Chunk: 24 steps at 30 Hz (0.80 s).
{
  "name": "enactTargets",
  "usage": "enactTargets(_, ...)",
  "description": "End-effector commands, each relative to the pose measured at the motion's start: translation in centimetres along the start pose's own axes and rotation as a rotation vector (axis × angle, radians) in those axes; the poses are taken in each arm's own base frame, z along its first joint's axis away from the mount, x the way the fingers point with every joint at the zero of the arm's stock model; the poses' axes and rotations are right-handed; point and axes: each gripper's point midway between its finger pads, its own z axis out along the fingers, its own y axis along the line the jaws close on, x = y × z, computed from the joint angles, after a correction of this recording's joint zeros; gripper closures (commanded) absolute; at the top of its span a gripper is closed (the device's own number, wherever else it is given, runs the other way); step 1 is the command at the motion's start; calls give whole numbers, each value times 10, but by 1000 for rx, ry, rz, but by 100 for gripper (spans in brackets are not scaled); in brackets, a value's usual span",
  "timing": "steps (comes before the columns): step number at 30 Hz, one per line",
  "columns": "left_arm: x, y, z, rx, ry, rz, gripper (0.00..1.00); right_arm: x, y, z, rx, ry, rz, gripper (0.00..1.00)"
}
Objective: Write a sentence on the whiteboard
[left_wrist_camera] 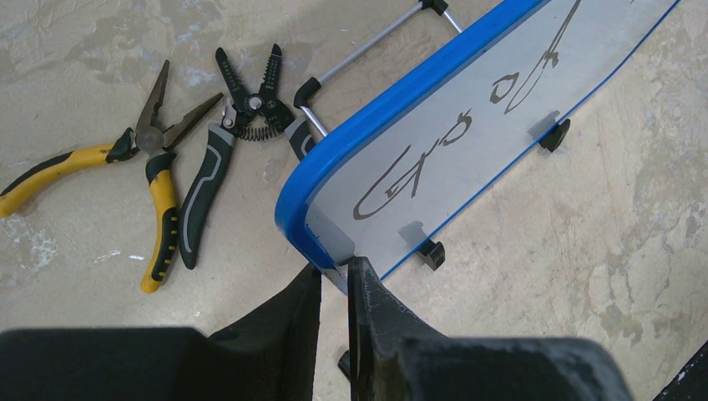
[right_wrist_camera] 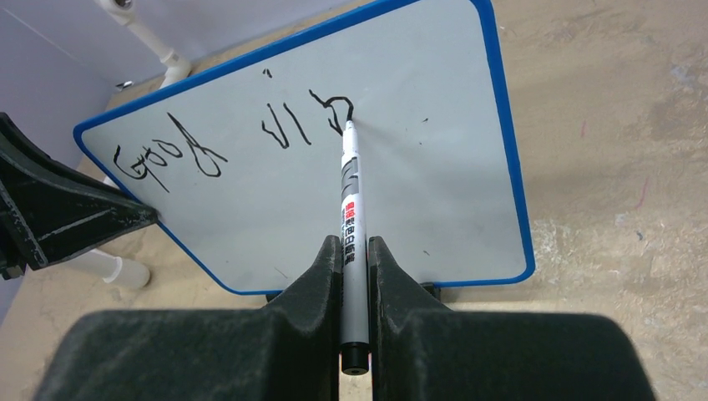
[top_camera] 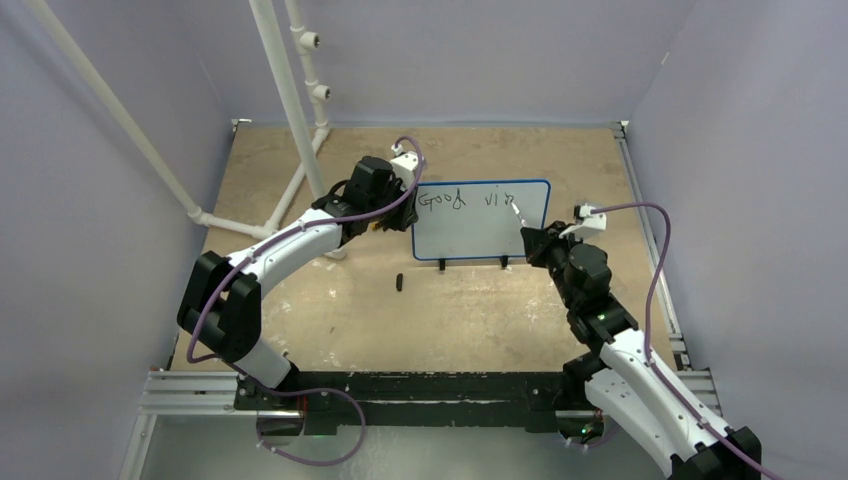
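Note:
The whiteboard (top_camera: pixel 470 232), white with a thin blue rim, stands on small black feet mid-table. The sentence (right_wrist_camera: pixel 219 144) on it reads "Good vib", with the b still partial. My left gripper (left_wrist_camera: pixel 334 269) is shut on the board's left edge (left_wrist_camera: pixel 311 224), one finger on each face. My right gripper (right_wrist_camera: pixel 354 244) is shut on a grey marker (right_wrist_camera: pixel 351 209); the marker's tip touches the board at the last letter (right_wrist_camera: pixel 337 112). In the top view my right gripper (top_camera: pixel 533 240) sits at the board's right edge and my left gripper (top_camera: pixel 398 208) at its left edge.
Yellow-handled pliers (left_wrist_camera: pixel 142 180) and black wire strippers (left_wrist_camera: pixel 219 142) lie on the table behind the board's left end. A small black cap (top_camera: pixel 399 283) lies in front of the board. A white pipe frame (top_camera: pixel 290 110) stands at back left.

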Motion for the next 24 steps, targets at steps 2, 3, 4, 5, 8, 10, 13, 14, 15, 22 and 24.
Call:
enactTargets(2,-4,-2,2,11,-23,-4,85,7,4,1,-33,17,-5,100)
enactTargets(3,-4,-2,2,10,-25,-4,85,7,5,1,-37,17,-4,100)
enactTargets(4,-4,-2,2,10,-24,-4,85,7,5,1,-41,16,-5,100)
enactTargets(5,-4,-1,2,9,-25,-4,85,7,6,1,-47,17,-6,100)
enactTargets(8,-4,-1,2,9,-25,-5,85,7,8,1,-56,16,-7,100)
enactTargets(10,-4,-1,2,9,-24,-4,85,5,8,0,-57,10,-6,100)
enactTargets(13,-5,-1,2,8,-26,-3,85,-2,10,-4,-67,-18,1,100)
enactTargets(14,-4,-1,2,7,-24,-3,85,-6,10,-6,-68,-30,3,100)
enactTargets(15,-4,-1,2,8,-23,-3,85,-9,10,-8,-68,-41,6,100)
enactTargets(22,-4,-1,2,9,-22,-4,85,-15,2,-10,-18,-69,13,100)
enactTargets(24,-4,-1,2,10,-24,-3,85,-15,0,-7,-4,-68,14,100)
